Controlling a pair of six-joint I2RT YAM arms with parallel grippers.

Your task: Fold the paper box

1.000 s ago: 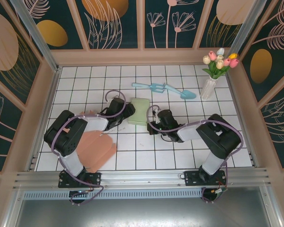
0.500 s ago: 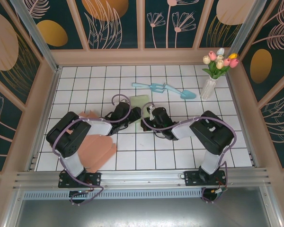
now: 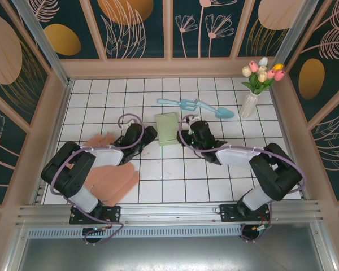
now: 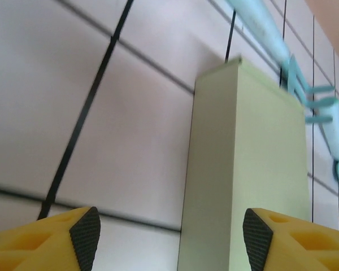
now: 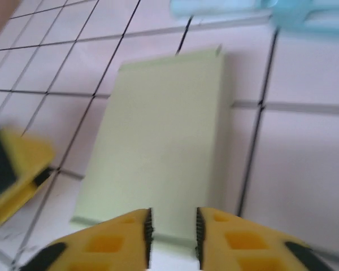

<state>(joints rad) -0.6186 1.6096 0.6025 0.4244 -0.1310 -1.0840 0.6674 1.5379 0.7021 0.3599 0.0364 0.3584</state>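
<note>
Paper box (image 3: 166, 129), top view: lies flat on the white tiled table (image 3: 158, 169), about mid-table, pale green, long side running near to far. Sits between left gripper (image 3: 150, 135) on its left and right gripper (image 3: 184, 134) on its right, both close beside it. Fingertips dark and small here, so hard to tell whether either touches the box. Farther off, just beyond the box's far end: teal garden tools (image 3: 195, 105). Far right: vase of tulips (image 3: 250, 104). Near left: pink card sheets (image 3: 110, 178), partly covered by the left arm.

Left wrist view: paper box (image 4: 243, 169) stretches away from the camera, near end cut off by the bottom edge. Left gripper (image 4: 171, 232) with fingers spread wide, only the yellow, black-padded tips visible. Box lines up nearer the right finger, not clasped. Teal rake (image 4: 311, 96) beyond, cut off at the top edge.

Right wrist view, blurred: paper box (image 5: 158, 152) flat just ahead of right gripper (image 5: 172, 228). Fingers a little apart, narrow gap over the box's near edge; contact not clear. At the left edge, a smeared yellow finger (image 5: 11, 169) of the left gripper, just left of the box. Teal tool (image 5: 243, 8) cut off at the top.
</note>
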